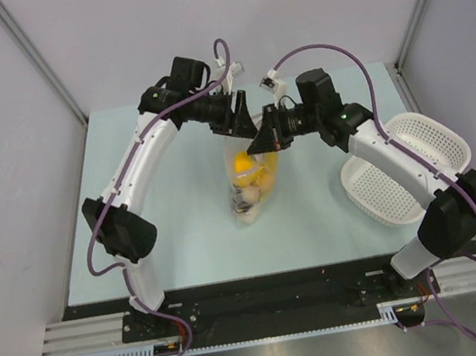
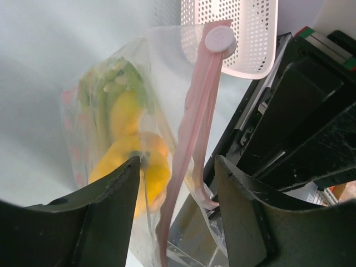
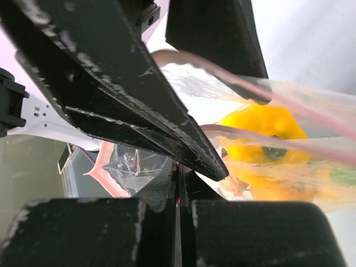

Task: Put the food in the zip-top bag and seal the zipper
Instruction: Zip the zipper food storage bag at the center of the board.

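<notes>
The left gripper (image 2: 178,161) is positioned open astride the zipper (image 2: 192,144) — evidently for a sealing pass — while the zip-top bag (image 1: 254,189), food (image 1: 247,169) inside, is held up left of the white basket (image 1: 437,140) by the right gripper (image 3: 179,189), clamped on its top edge.

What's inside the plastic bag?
Through the clear zip-top bag you can see a yellow bell pepper, green leek leaves and a round orange-yellow fruit. Some pale, roundish food lower in the bag is partly hidden by the crinkled plastic.
</notes>
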You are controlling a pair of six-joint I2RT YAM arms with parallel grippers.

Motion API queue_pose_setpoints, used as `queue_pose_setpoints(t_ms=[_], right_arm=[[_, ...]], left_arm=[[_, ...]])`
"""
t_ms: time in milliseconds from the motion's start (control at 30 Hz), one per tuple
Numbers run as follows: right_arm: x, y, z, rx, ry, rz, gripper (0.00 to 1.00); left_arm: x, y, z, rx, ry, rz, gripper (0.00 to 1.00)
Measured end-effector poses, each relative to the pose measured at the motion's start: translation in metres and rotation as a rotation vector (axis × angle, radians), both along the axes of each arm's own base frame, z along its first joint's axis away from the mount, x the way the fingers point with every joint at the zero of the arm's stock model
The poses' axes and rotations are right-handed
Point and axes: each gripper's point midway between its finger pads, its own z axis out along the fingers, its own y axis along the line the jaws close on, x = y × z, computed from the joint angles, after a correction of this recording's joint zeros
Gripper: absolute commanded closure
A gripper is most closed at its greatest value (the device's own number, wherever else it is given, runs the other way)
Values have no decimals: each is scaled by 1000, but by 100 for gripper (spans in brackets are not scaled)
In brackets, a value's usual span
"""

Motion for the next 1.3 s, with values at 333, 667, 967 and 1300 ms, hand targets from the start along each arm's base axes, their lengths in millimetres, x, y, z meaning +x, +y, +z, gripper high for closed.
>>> queue_pose_setpoints(t_ms=[333, 667, 967, 1300], right_arm=[[0, 0, 8, -2, -65, -17, 90], [16, -75, 33, -36, -283, -52, 6], [-26, -128, 52, -197, -622, 14, 5], [-63, -104, 20, -228, -812, 231, 39]], left_arm=[[-7, -7, 7, -15, 5, -17, 85], [-20, -8, 6, -21, -155, -227, 100], [-64, -3, 18, -153, -240, -537, 100], [-89, -7, 26, -227, -318, -672, 100]])
